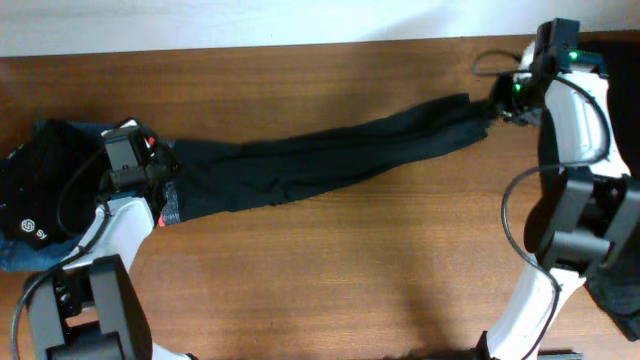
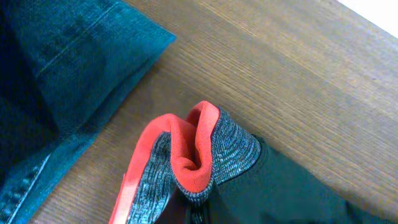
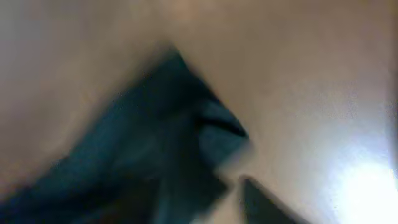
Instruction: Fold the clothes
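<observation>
Trousers [image 1: 320,160] held by left fingers [image 1: 163,188], right fingers [image 1: 498,106] letting go

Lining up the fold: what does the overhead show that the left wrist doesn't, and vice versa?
Overhead only: the black trousers stretched full length across the table, the right gripper at the leg end, the left gripper at the waist. Left wrist only: the waistband bunched, red-orange inside, grey knit outside. Both: the waist end, the blue jeans beside it, bare wood.
</observation>
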### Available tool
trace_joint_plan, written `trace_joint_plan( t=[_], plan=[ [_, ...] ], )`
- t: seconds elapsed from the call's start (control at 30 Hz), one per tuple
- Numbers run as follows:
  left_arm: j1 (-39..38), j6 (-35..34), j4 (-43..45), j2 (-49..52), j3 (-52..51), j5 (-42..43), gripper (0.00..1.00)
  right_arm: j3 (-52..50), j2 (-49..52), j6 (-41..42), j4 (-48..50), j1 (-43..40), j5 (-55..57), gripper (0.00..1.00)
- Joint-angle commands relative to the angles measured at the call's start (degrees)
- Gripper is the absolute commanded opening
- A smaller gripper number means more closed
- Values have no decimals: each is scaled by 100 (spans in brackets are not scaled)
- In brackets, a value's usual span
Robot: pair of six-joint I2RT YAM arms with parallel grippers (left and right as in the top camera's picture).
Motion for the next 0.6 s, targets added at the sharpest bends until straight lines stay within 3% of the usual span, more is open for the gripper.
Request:
trace_joint_plan(
  t=[0.0,0.3,0.57],
  plan=[
    [2,28,39,181,103,-61,0,37,511,173,693,4,-1239,99],
    [2,31,-11,192,103,-61,0,37,570,-726,-269,2,-343,99],
    [2,31,-103,192,103,-66,0,35,612,-1388,-234,4,-188,98]
  ],
)
